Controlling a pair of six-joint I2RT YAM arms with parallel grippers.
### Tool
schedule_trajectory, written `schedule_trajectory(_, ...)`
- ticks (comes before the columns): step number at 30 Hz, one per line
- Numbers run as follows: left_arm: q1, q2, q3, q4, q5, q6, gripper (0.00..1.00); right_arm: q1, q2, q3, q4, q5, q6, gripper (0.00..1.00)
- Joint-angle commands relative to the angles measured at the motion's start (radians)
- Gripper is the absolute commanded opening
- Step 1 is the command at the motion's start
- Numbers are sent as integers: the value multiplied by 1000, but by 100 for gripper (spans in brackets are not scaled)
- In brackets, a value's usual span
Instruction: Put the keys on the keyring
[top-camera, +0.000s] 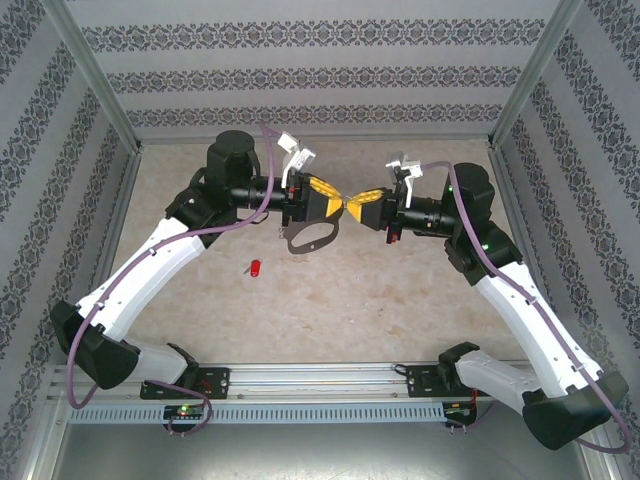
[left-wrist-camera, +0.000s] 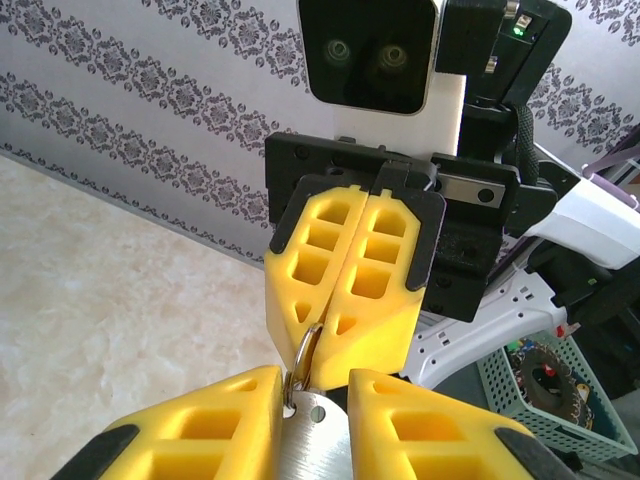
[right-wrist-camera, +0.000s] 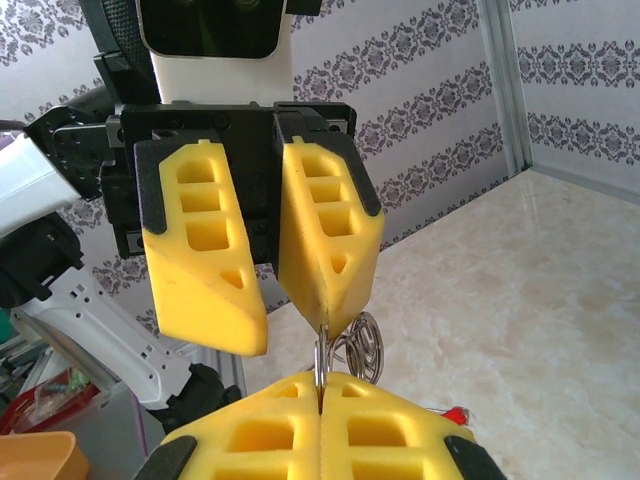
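Red and tiny, the key (top-camera: 255, 267) lay loose on the marbled table (top-camera: 400, 290), apart from the keyring (left-wrist-camera: 315, 445) held aloft. The left gripper (right-wrist-camera: 283, 333) had its jaws partly apart around the keyring's flat metal; whether they gripped it could not be told. The right gripper (left-wrist-camera: 315, 375) was clenched on one thin ring.

Top cam: high behind the near-edge arm bases (top-camera: 190, 380), looking down over whole table (top-camera: 400, 290). Wrist cams: v. close, facing each other; all 3 share the keyring (left-wrist-camera: 312, 442) between left gripper (top-camera: 338, 200) and right gripper (top-camera: 352, 203).
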Motion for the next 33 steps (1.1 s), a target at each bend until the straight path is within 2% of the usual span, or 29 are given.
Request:
schedule_trajectory(1, -21, 7, 37, -62, 35, 55, 22, 22, 6, 43, 27, -31, -28, 0)
schedule_trajectory(12, -27, 10, 41, -59, 37, 67, 18, 45, 9, 63, -27, -30, -71, 0)
schedule_trajectory(19, -26, -34, 3, -89, -18, 174, 36, 79, -5, 97, -168, 60, -225, 0)
schedule_trajectory(25, -20, -107, -66, -55, -43, 201, 40, 116, -51, 79, -193, 162, -361, 0)
schedule_trajectory(33, -18, -149, -68, -135, -17, 255, 42, 129, -75, 74, -213, 152, -443, 0)
